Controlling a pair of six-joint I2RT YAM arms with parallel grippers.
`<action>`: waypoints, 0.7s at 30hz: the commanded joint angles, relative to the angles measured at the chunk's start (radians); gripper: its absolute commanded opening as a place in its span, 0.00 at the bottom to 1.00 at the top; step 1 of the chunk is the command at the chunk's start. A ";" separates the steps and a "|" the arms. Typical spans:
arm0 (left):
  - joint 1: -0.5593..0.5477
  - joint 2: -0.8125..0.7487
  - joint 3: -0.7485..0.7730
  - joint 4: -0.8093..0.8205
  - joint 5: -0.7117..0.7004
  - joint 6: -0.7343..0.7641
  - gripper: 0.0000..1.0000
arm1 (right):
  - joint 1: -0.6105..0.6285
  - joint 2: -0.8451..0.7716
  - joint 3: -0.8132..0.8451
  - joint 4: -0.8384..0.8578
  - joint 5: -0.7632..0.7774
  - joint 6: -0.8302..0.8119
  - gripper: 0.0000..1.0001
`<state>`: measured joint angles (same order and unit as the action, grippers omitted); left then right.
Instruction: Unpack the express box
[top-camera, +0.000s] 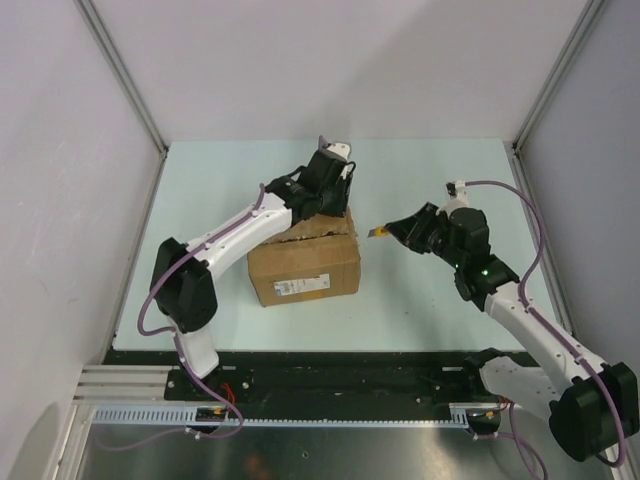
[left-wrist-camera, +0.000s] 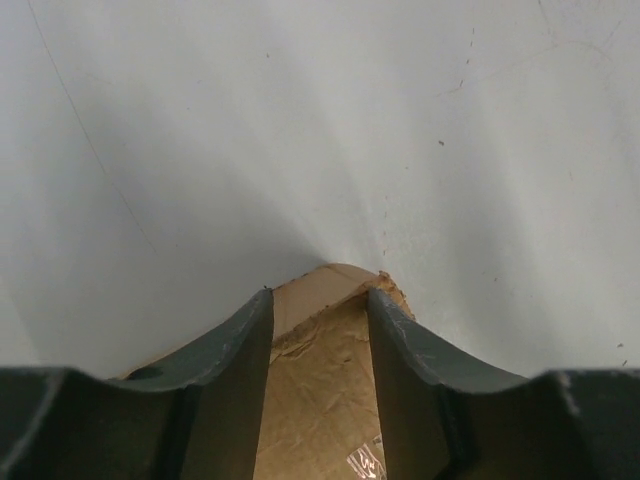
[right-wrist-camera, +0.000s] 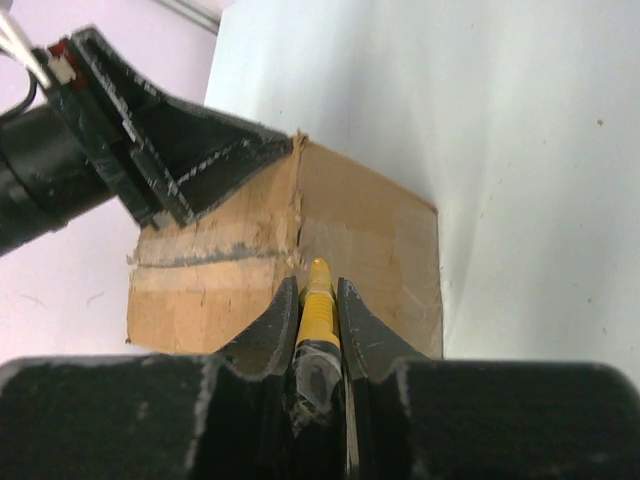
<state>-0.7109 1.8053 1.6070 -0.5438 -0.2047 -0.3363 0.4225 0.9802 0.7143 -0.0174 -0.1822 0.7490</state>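
express box: likely light, stiff; grip top flap edge. left jaws apart above it, right jaws clamped on knife

Left wrist view. The left hand is reaching forward, and its two dark fingers are rising from the lower edge of the frame, standing apart with a clear gap between them. The express box is filling that gap: brown cardboard is lying under and between the fingers, and one corner of it is projecting just beyond the fingertips. A ragged, torn edge is crossing the cardboard close to the left finger. A strip of clear tape is glinting near the base of the right finger. Whether the fingers are touching the cardboard cannot be told. Ahead of the hand, the pale counter is spreading out, carrying small dark specks and fine scratches.
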 joint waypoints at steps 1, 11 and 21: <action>-0.001 -0.010 0.051 -0.240 0.019 0.054 0.50 | -0.031 0.064 0.001 0.131 -0.019 0.018 0.00; -0.004 -0.193 0.068 -0.239 -0.016 0.068 0.65 | -0.059 0.424 0.033 0.491 -0.057 0.000 0.00; -0.166 -0.521 -0.271 -0.188 0.122 0.091 0.32 | -0.060 0.708 0.184 0.679 0.004 -0.016 0.00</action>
<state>-0.7841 1.3788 1.4773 -0.7479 -0.1341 -0.2543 0.3664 1.6096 0.8040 0.4973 -0.2096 0.7536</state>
